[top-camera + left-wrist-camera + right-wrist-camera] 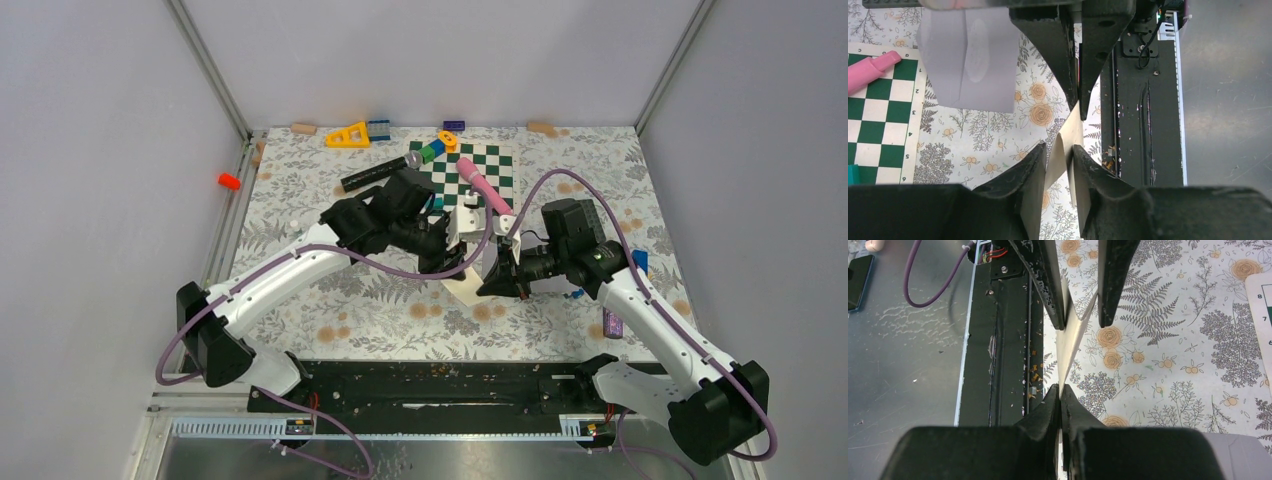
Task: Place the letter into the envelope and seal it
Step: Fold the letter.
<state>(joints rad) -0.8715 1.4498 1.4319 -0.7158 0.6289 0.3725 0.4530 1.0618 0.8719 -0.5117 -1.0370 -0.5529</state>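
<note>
The letter (465, 292), a cream sheet bent into a V, hangs above the flowered cloth between my two grippers. My right gripper (1060, 387) is shut on one edge of the letter (1068, 340). At the other end of the letter (1068, 135) my left gripper (1059, 147) has its narrowly parted fingers pressed against both flaps of the fold. In the top view the left gripper (448, 262) and right gripper (497, 285) face each other closely. The light grey envelope (970, 60) is just beyond them by the chessboard, also visible as a pale envelope (466, 224) from above.
A green-and-white chessboard (485, 165) lies behind the grippers with a pink roller (483, 187) on it. A black microphone (380, 172) and small toy blocks (348, 135) sit at the back. A black rail (430, 375) runs along the near edge; a purple item (612, 325) lies right.
</note>
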